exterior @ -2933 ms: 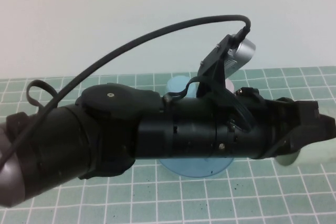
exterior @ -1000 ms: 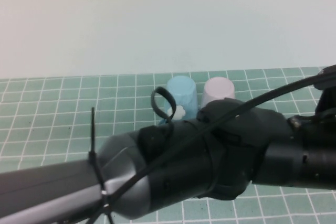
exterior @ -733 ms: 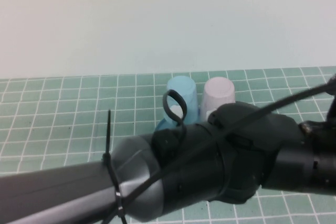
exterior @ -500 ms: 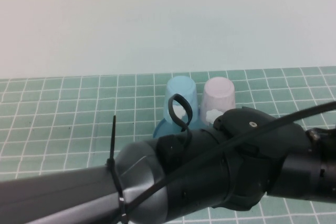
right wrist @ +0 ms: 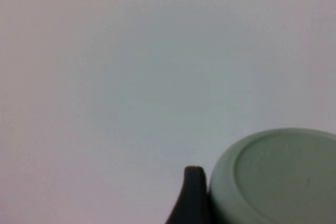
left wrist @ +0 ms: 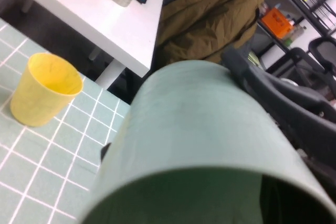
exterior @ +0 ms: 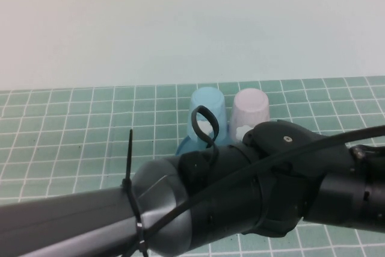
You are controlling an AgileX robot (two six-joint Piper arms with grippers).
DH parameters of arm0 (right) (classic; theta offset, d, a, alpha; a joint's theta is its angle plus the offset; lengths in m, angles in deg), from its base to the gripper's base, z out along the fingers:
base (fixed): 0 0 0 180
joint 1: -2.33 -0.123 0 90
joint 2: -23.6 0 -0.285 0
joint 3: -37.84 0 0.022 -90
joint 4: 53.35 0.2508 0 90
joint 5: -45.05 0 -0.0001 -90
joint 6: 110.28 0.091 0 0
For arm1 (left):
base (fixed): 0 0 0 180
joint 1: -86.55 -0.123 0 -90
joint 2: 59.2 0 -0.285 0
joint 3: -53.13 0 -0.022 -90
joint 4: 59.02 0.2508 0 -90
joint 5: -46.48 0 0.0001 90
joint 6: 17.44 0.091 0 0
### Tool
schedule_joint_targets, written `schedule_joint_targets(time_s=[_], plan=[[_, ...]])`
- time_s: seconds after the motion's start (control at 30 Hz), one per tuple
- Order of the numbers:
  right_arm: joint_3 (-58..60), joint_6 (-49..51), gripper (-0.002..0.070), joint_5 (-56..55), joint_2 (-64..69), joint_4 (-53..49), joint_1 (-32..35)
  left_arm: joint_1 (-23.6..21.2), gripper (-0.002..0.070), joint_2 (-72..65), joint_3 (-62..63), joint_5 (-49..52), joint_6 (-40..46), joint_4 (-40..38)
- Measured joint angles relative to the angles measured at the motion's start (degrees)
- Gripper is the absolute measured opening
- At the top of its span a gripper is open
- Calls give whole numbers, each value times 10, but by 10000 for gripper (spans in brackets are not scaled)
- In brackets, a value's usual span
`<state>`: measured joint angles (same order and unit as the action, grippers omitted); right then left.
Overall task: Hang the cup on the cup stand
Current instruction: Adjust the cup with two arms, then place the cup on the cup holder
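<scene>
The pale mint-green cup (left wrist: 199, 124) fills the left wrist view, lying tilted with its open mouth toward the camera. My left gripper (left wrist: 278, 195) is shut on its rim, with a dark finger (left wrist: 269, 205) showing inside the mouth. In the right wrist view the cup's flat bottom (right wrist: 283, 182) sits right at my right gripper (right wrist: 262, 198). In the high view my left arm (exterior: 240, 203) crosses the table to the right, with both grippers and the cup out of view. The blue cup stand (exterior: 183, 144) peeks out behind it, with two white knobs (exterior: 242, 132) visible.
A light blue cup (exterior: 207, 106) and a pink cup (exterior: 251, 108) stand upside down on the stand's pegs. A yellow cup (left wrist: 44, 90) stands upright on the green grid mat (exterior: 72, 130). A white wall lies behind the table.
My left arm has slid further right and toward the camera, so more of the light blue and pink cups shows. The cup itself has left the high view.
</scene>
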<state>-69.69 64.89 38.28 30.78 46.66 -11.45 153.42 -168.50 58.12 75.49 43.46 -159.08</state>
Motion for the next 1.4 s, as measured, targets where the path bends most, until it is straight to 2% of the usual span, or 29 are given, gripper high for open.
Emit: schedule_joint_targets(time_s=[0.1, 0.27, 0.33, 0.5, 0.6, 0.7, 0.73, 0.77, 0.8, 0.83, 0.93, 0.97, 1.0, 1.1, 1.27, 1.4], plan=[[-1, -2, 594, 7, -2, 0, 0, -1, 146, 0, 0, 18, 18, 0], [-1, -14, 593, 13, -3, 0, 0, -25, 454, 0, 0, 82, 24, 3], [-1, -16, 593, 13, -3, 0, 0, -40, 499, 0, 0, 110, 24, 4], [-1, -28, 592, 13, -3, 0, 0, -87, 442, 1, 0, 189, 24, 7], [-1, -49, 592, 13, -3, 3, 0, -114, 356, 6, 0, 221, 20, 13], [-1, -84, 590, 13, -3, 4, 0, -141, 215, 19, 1, 232, 3, 32], [-1, -93, 589, 13, -3, 4, 0, -150, 287, 25, 1, 240, 1, 41], [-1, -101, 589, 13, -3, 4, 0, -159, 97, 31, 1, 251, 0, 45], [-1, -109, 589, 13, -3, 4, 0, -168, 35, 37, 1, 262, 0, 48], [-3, -118, 589, 13, -3, 4, 0, -177, 2, 43, 1, 270, 0, 54], [-18, -151, 589, 12, 2, 5, 0, -209, 1, 70, 1, 273, 0, 83], [-27, -165, 589, 13, 10, 5, 0, -220, 28, 82, 1, 270, 0, 94], [-36, -179, 589, 15, 21, 5, 0, -231, 1, 95, 1, 265, 1, 104], [-67, -224, 589, 26, 68, 5, 0, -256, 1, 134, 1, 247, -1, 141], [-128, -310, 589, 73, 187, 5, 0, -277, 1, 190, 1, 188, -38, 247], [-179, -394, 589, 122, 291, 5, 0, -277, 1, 243, -30, 136, -77, 327]])
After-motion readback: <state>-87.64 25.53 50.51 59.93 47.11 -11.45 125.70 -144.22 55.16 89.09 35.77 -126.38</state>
